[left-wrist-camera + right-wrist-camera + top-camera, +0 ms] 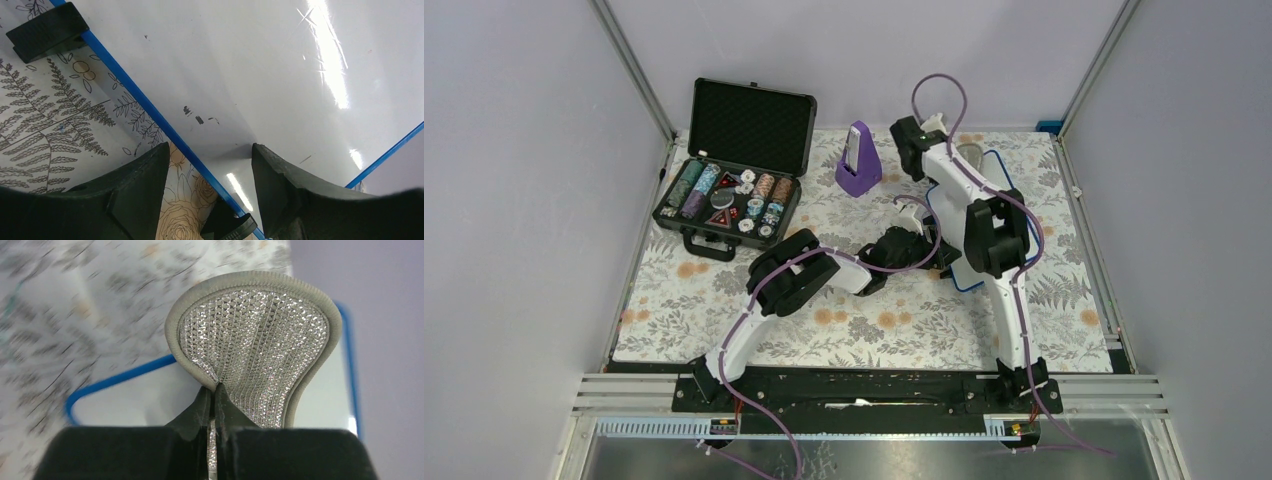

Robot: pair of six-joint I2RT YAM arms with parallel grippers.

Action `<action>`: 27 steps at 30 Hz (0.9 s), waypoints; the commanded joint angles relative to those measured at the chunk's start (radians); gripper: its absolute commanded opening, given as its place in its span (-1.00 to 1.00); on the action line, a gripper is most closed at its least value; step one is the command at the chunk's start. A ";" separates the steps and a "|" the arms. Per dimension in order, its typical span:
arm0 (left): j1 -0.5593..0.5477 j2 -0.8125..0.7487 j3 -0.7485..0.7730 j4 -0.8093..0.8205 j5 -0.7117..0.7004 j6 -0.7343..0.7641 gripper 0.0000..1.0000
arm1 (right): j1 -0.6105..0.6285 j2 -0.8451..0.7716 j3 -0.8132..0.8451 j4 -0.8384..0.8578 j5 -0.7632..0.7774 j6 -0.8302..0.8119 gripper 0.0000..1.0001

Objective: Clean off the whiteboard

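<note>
Right gripper (pixel 215 390) pinches a mesh pad (pixel 255 340) over the whiteboard (pixel 135 400) corner, a grip only its wrist view shows; left gripper (pixel 210 160) spread, astride the whiteboard's blue edge.

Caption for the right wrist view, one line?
Right gripper shut on a silvery mesh pad, blue-rimmed whiteboard beyond it.

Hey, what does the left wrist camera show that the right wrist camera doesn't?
Only the left wrist view: the open left gripper, one finger on either side of the whiteboard rim, and small dark marks on the board. Only the right wrist view: the shut right gripper pinching a silver mesh pad over a board corner. Both: the whiteboard and the floral tablecloth.
</note>
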 commanded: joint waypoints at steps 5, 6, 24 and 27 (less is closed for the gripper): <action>-0.006 0.062 -0.002 -0.186 -0.039 0.048 0.28 | 0.016 -0.122 0.010 0.058 -0.200 -0.003 -1.00; -0.005 0.062 -0.001 -0.187 -0.039 0.047 0.28 | 0.005 -0.124 0.047 0.049 -0.161 -0.011 -1.00; 0.000 0.061 0.007 -0.199 -0.031 0.036 0.28 | -0.114 0.087 0.276 -0.085 -0.050 0.053 -1.00; 0.000 0.061 0.008 -0.199 -0.033 0.036 0.28 | -0.069 0.093 0.209 -0.076 -0.053 0.068 -1.00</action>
